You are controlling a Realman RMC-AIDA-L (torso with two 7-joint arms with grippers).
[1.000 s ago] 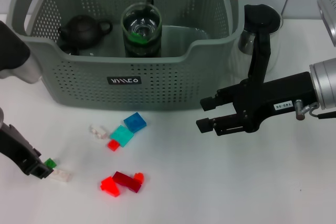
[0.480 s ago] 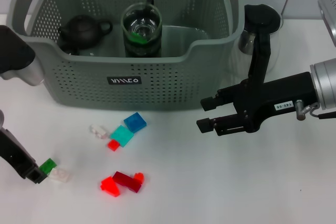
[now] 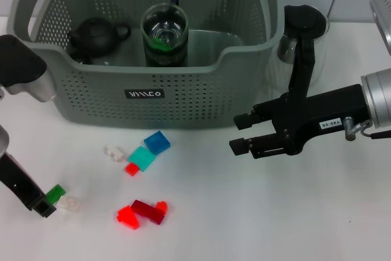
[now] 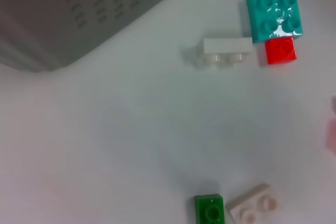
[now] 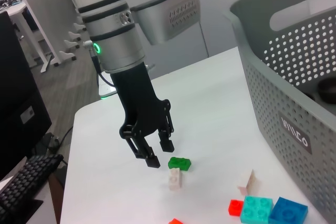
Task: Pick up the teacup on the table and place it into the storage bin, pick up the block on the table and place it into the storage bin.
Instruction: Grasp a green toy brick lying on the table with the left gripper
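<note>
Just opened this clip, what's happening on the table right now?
The left gripper hovers open just beside the small green block, not gripping it. That block sits against a clear block, with more loose blocks scattered in front of the storage bin. A dark teapot and a glass vessel are already inside the bin. The right gripper waits open over the table beside the bin, holding nothing.
</note>
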